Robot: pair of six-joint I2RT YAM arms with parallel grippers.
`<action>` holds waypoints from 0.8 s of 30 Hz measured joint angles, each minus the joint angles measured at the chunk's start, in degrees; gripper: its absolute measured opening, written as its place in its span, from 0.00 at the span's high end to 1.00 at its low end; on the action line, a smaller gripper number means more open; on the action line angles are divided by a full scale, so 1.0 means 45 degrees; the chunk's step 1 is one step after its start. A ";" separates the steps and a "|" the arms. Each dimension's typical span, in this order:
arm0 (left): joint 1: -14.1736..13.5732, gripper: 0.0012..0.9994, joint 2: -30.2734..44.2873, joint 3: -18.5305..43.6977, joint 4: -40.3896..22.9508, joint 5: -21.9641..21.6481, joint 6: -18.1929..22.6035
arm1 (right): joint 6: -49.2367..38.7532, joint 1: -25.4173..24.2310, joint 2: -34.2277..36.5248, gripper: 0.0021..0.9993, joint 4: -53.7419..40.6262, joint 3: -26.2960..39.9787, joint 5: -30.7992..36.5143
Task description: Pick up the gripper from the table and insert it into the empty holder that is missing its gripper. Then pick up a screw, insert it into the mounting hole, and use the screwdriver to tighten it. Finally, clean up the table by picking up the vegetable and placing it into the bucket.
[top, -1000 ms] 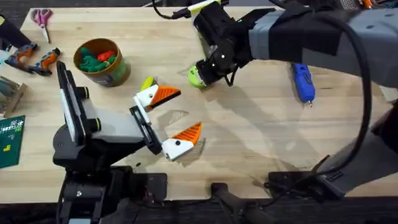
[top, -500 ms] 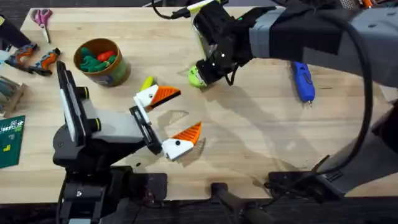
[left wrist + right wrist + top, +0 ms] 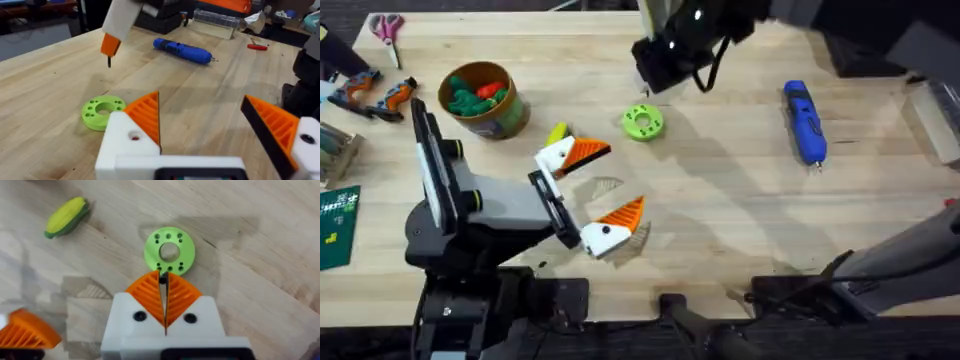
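My right gripper (image 3: 652, 70) hangs above the table's far middle, just beyond the green holed disc (image 3: 642, 122). In the right wrist view its fingers are shut (image 3: 163, 275) on a small dark screw (image 3: 162, 278), which also hangs below its orange tip (image 3: 109, 61). My left gripper (image 3: 600, 190) rests open at table centre; both of its white blocks carry orange tips. The yellow-green vegetable (image 3: 557, 132) lies beside its far finger. Holding green and orange toys, the bucket (image 3: 510, 115) stands at the far left. At the right lies the blue screwdriver (image 3: 804, 122). The once-loose gripper is already set in its holder on my left gripper.
Scissors (image 3: 388, 28) and orange-handled pliers (image 3: 380, 95) lie at the far left corner. A green board (image 3: 338, 225) sits at the left edge. Bare wood stretches between the disc and the screwdriver and along the near right.
My right gripper has risen off the green disc and drawn back toward the far edge, leaving the disc uncovered. The left arm has not moved.
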 joint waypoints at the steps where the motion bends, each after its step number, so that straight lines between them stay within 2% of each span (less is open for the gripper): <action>1: 0.0000 0.01 0.0000 0.0000 -0.0004 0.0000 0.0000 | -0.0042 0.0000 0.0000 1.00 -0.0344 0.0329 -0.0110; 8: 0.0000 0.01 -0.0002 0.0000 -0.0002 0.0000 0.0000 | -0.0337 0.0073 0.0000 1.00 -0.2820 0.2721 -0.1092; 12: 0.0000 0.01 -0.0001 0.0000 -0.0004 0.0000 0.0000 | -0.0421 0.0545 -0.0010 1.00 -0.3742 0.3701 -0.1251; 24: 0.0000 0.01 -0.0002 0.0000 -0.0004 0.0000 0.0000 | -0.0514 0.3555 -0.0010 1.00 -0.3536 0.3936 -0.1434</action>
